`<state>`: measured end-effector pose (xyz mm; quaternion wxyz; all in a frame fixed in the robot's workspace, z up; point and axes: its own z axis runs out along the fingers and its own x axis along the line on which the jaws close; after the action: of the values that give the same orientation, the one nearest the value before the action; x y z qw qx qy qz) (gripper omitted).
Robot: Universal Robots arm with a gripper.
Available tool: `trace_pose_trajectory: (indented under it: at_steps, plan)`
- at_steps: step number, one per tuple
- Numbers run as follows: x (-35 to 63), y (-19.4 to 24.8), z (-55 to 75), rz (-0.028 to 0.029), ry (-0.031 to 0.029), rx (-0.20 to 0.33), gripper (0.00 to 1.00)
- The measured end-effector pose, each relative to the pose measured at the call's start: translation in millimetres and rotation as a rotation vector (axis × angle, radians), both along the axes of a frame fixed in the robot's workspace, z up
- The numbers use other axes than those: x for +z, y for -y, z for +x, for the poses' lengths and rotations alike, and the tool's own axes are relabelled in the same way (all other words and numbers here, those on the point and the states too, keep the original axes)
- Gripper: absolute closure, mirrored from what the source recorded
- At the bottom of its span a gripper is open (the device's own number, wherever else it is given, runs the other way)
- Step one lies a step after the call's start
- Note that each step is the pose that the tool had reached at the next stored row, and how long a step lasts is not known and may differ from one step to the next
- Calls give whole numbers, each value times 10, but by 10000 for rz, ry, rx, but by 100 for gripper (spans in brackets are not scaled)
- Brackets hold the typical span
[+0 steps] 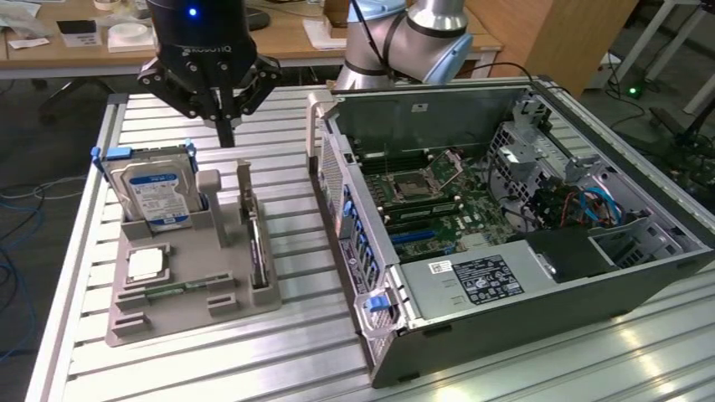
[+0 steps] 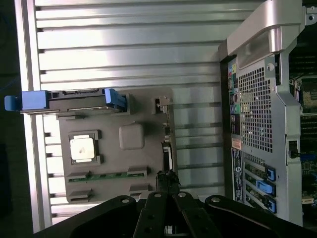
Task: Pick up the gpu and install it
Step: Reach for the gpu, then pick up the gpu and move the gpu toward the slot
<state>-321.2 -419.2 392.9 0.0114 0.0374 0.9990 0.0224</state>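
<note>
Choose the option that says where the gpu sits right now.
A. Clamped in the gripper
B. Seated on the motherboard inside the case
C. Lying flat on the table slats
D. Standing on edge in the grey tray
D: the gpu stands edge-on in a slot of the grey tray, to the exterior view's right of the hard drive, while the shut gripper hangs above the tray, holding nothing.

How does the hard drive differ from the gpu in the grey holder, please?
The hard drive shows a broad silver face with a blue label; the gpu shows as a thin dark slab, edge-on. The hard drive has blue tabs at its sides; the gpu has none visible. The hard drive stands across one end of the holder; the gpu runs along the side nearest the computer case. Both stand on edge in the holder.
</note>
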Motion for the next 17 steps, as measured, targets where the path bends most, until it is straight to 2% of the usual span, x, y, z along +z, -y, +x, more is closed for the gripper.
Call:
trace_pose_trajectory:
  at_steps: [17]
  plan:
    - [0, 1, -3, -7, 8, -1, 89]
